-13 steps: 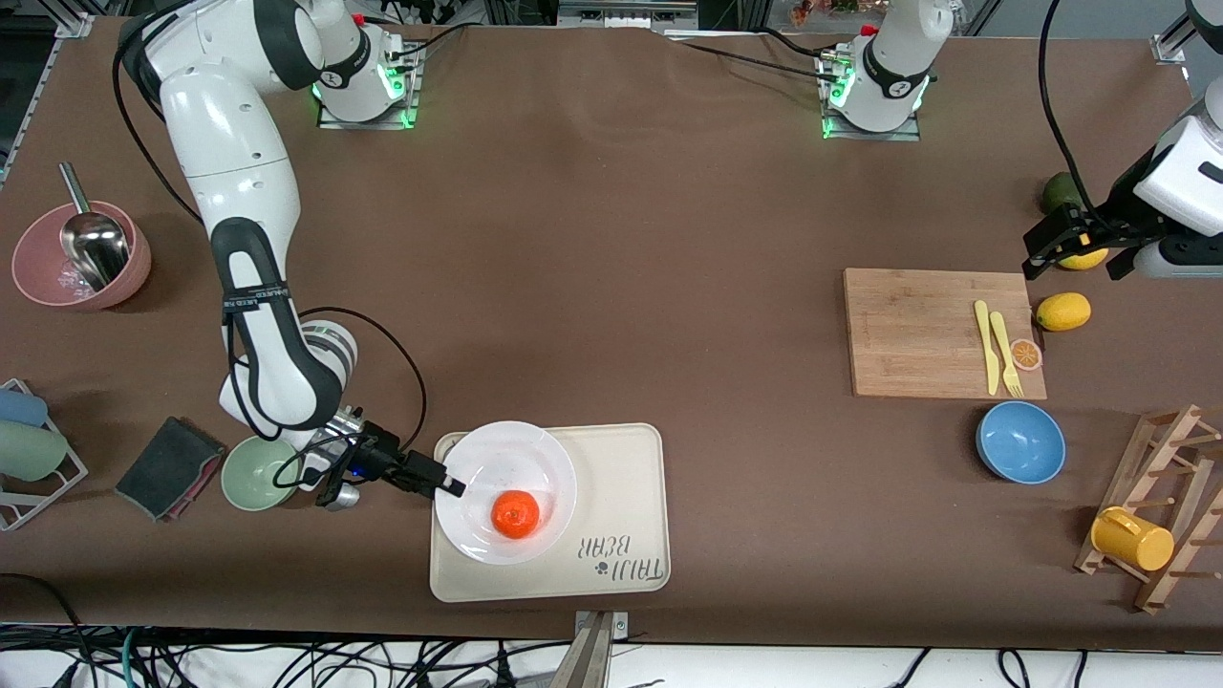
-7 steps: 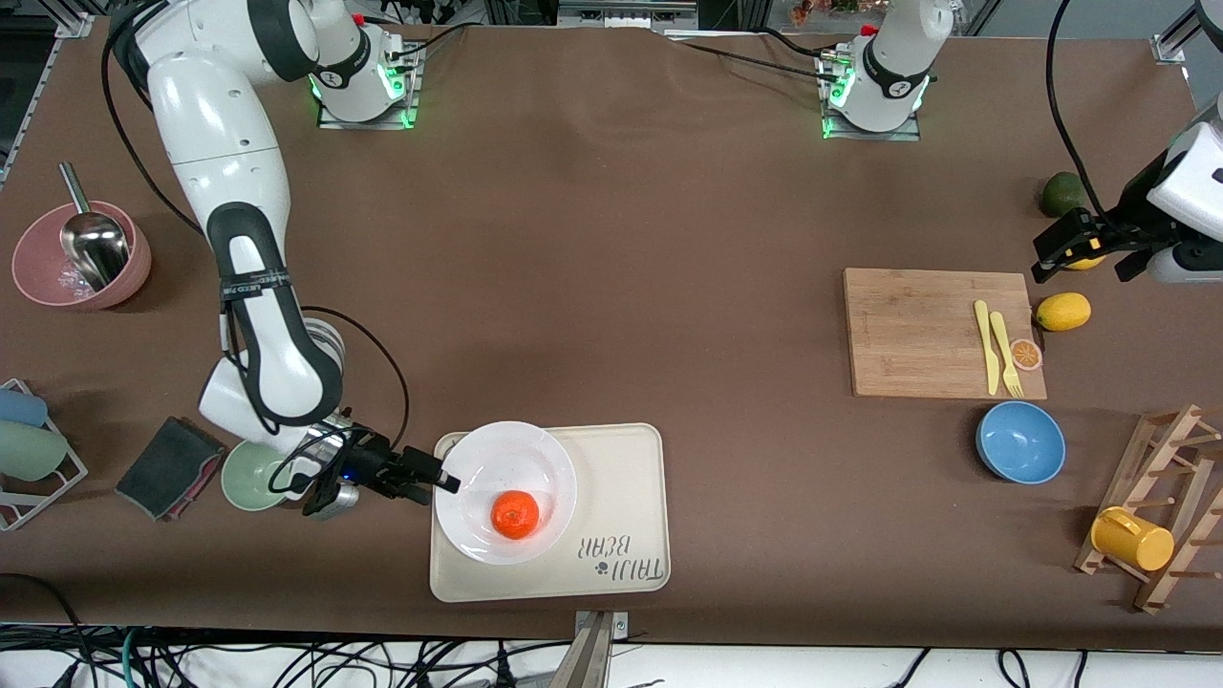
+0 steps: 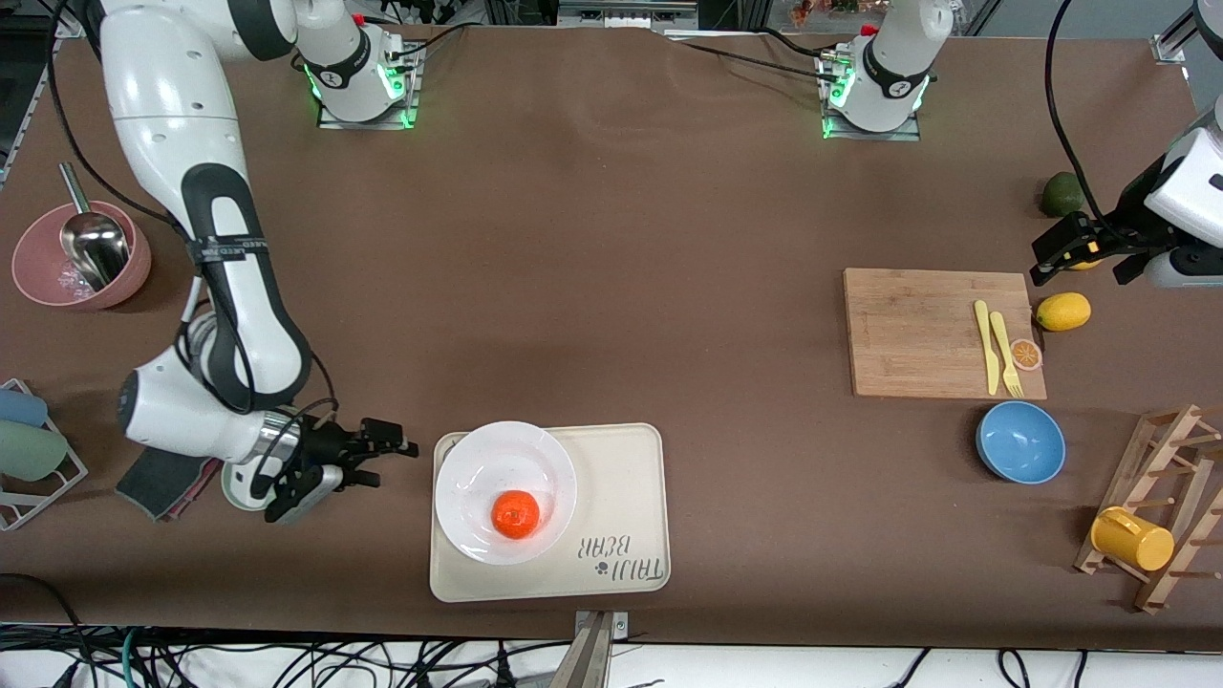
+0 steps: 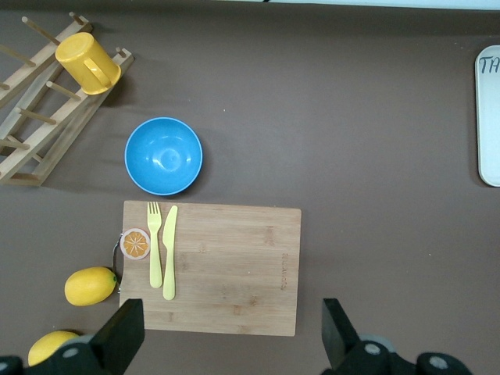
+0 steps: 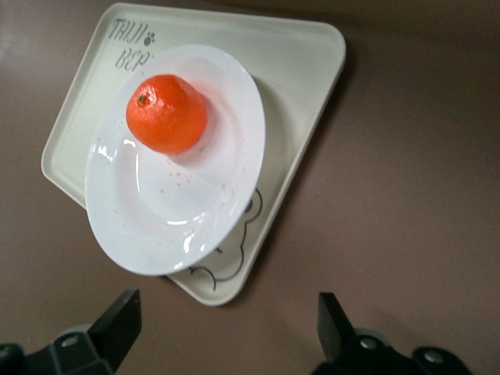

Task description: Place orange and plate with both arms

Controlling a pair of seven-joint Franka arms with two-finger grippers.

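The orange [image 3: 515,514] lies in the white plate [image 3: 497,457], which rests on the cream bear-print tray [image 3: 621,478] near the table's front edge. The right wrist view also shows the orange [image 5: 166,113] in the plate [image 5: 187,211]. My right gripper [image 3: 385,462] is open and empty, low over bare table beside the tray, toward the right arm's end; it is clear of the plate's rim. Its jaws [image 5: 225,328] frame only brown table. My left gripper [image 3: 1043,260] is open and empty, over the cutting board's edge [image 4: 211,328] next to the lemons.
A wooden cutting board [image 3: 936,332] carries a yellow fork, a knife and an orange-slice piece [image 3: 1026,354]. Beside it lie a lemon [image 3: 1062,311], a green fruit [image 3: 1061,194] and a blue bowl [image 3: 1020,441]. A green bowl [image 3: 236,483] and grey cloth [image 3: 153,483] sit under the right arm.
My right gripper has drawn back from the plate's rim toward the right arm's end of the table, staying open. The left gripper has not moved. Orange and plate have not moved.
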